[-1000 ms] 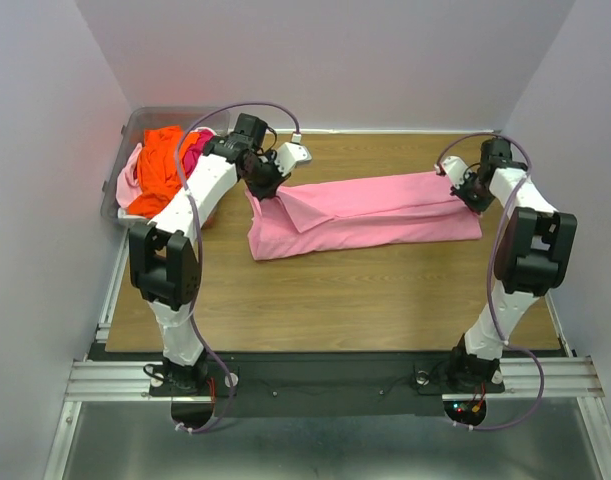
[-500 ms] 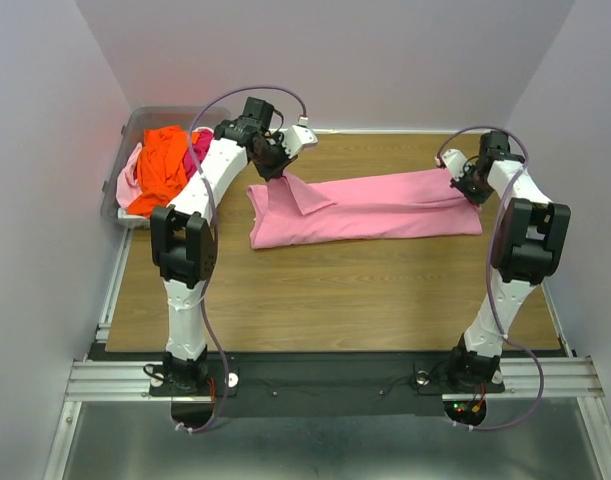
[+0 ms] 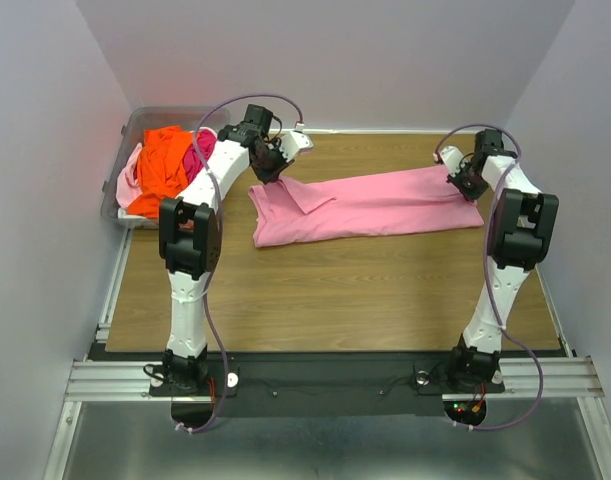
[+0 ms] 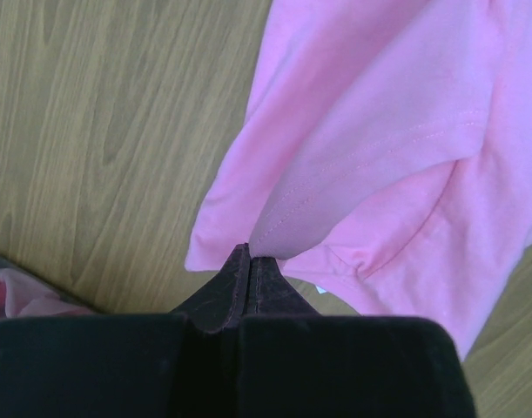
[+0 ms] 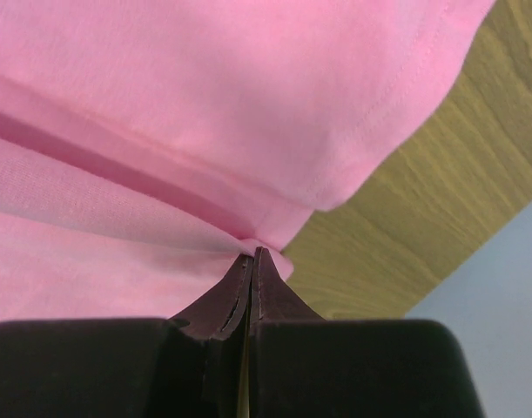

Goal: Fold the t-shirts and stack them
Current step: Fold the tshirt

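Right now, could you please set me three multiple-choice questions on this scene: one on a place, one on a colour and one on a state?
1. Where does the clear plastic bin stand?
A. at the far left corner of the wooden table
B. at its near right corner
C. in its middle

2. What colour is the crumpled cotton t-shirt lying uppermost in that bin?
A. blue
B. bright orange
C. green

3. How do the left gripper and the right gripper stand?
A. both open above the table
B. one shut on the bin's rim
C. each shut on one end of the light pink cotton t-shirt

Answers:
1 A: the top view shows the bin far left.
2 B: orange cloth lies over the pink ones.
3 C: each wrist view shows closed fingers pinching pink cloth.
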You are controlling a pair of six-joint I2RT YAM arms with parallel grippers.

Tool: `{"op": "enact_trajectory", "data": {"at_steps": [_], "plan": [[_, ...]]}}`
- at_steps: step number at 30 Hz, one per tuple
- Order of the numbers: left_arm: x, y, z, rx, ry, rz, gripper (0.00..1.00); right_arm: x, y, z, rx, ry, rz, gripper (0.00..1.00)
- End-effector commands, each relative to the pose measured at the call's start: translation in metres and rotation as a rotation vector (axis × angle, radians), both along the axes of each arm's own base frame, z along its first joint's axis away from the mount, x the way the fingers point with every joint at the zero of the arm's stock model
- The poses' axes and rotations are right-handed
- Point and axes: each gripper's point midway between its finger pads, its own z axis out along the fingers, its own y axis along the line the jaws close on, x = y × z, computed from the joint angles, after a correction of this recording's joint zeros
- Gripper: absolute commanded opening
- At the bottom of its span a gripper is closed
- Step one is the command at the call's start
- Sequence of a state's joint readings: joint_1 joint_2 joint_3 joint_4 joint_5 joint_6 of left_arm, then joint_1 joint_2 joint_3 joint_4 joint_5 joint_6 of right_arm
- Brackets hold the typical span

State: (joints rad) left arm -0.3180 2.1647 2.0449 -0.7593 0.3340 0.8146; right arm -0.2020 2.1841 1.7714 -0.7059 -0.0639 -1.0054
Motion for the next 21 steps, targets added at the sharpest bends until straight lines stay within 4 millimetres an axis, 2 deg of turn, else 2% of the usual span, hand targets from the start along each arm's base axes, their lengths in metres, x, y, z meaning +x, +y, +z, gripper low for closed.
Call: {"op": "enact_trajectory", "data": {"at_steps": [1,6,8,9,10,12,13,14,16,17,18,19,21], "plan": [[0.021,0.0,0.019,-0.02,-0.087,0.026,0.0,0.022,-0.007,0.016,0.008,-0.073,-0.047,0.0],[0.027,0.004,0.011,-0.01,-0.093,0.047,0.0,0.035,-0.009,0.016,0.014,-0.097,-0.075,0.03],[0.035,0.006,0.01,-0.015,-0.111,0.079,0.06,0.036,-0.01,0.014,0.01,-0.095,-0.088,0.09],[0.039,0.008,0.011,-0.014,-0.122,0.098,0.2,0.037,-0.011,0.014,0.0,-0.094,-0.097,0.16],[0.044,0.009,0.011,-0.021,-0.125,0.119,0.29,0.036,-0.012,0.015,0.003,-0.096,-0.112,0.32],[0.05,0.013,0.018,-0.033,-0.136,0.152,0.44,0.035,-0.014,0.025,0.0,-0.115,-0.144,0.51],[0.05,0.014,0.019,-0.042,-0.129,0.164,0.47,0.035,-0.015,0.025,-0.002,-0.114,-0.146,0.61],[0.05,0.022,0.026,-0.063,-0.125,0.199,0.51,0.034,-0.016,0.037,0.002,-0.137,-0.167,0.81],[0.041,0.026,0.029,-0.1,-0.088,0.221,0.52,0.031,-0.017,0.05,0.04,-0.165,-0.21,0.83],[0.034,0.031,0.044,-0.147,-0.083,0.249,0.52,0.026,-0.02,0.062,0.053,-0.184,-0.228,0.84],[0.02,0.034,0.033,-0.161,-0.028,0.261,0.53,0.022,-0.019,0.066,0.072,-0.19,-0.237,0.84],[0.01,0.035,0.053,-0.202,-0.051,0.268,0.53,0.016,-0.018,0.067,0.094,-0.188,-0.26,0.84],[-0.014,0.028,0.052,-0.263,0.003,0.268,0.53,-0.003,-0.015,0.06,0.12,-0.151,-0.285,0.83]]}}
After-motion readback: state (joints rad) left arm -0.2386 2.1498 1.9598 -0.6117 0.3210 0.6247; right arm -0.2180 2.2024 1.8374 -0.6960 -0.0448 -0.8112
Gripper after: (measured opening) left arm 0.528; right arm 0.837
